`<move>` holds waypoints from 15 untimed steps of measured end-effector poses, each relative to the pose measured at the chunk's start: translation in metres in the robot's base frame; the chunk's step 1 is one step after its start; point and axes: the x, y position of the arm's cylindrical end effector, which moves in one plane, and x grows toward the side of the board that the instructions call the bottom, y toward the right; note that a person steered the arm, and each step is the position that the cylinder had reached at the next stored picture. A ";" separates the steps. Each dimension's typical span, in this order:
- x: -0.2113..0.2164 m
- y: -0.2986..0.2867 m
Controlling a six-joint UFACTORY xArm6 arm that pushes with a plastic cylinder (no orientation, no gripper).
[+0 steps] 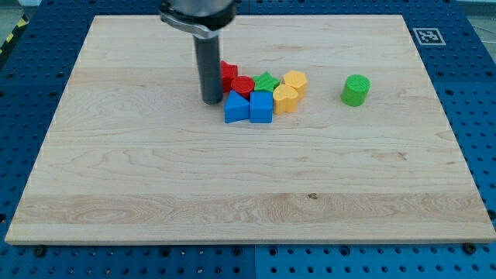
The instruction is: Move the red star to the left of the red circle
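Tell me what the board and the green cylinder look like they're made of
The board looks like pale wood, probably maple or birch: lengthwise grain streaks, a small dark knot, and a matte finish. The green cylinder looks like moulded or printed plastic: uniform saturated colour with a slight sheen; which one, the view doesn't settle.

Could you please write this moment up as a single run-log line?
my tip: down, left of cluster | red star: beside rod, upper-left of red circle | green cylinder: apart, right
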 end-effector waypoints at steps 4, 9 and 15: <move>-0.088 -0.009; -0.039 0.037; -0.107 0.238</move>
